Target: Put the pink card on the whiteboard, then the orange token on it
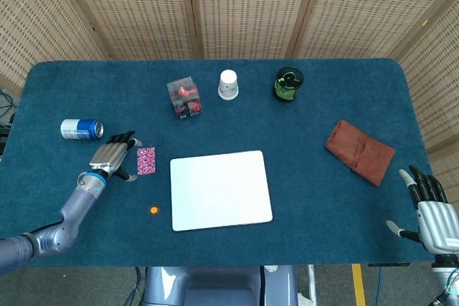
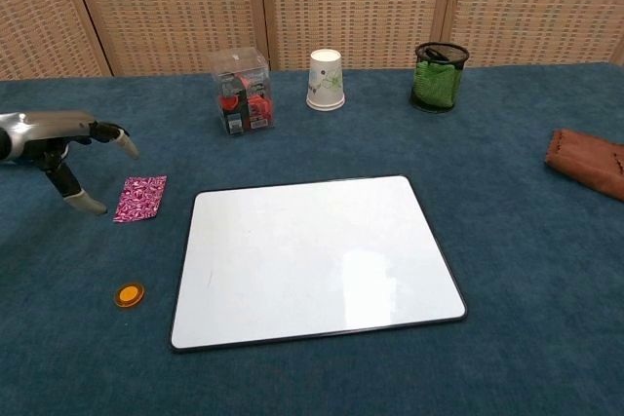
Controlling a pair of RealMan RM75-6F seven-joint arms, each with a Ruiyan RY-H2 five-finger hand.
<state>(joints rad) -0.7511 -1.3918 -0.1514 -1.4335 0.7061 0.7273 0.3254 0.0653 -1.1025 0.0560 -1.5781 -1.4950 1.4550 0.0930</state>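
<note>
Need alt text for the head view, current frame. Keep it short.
Seen from above, the left robot hand, open, hovers beside the pink card on a blue table, left of the whiteboard. An orange token lies near the whiteboard's lower left; the right robot hand hovers open at the bottom-right edge.
</note>
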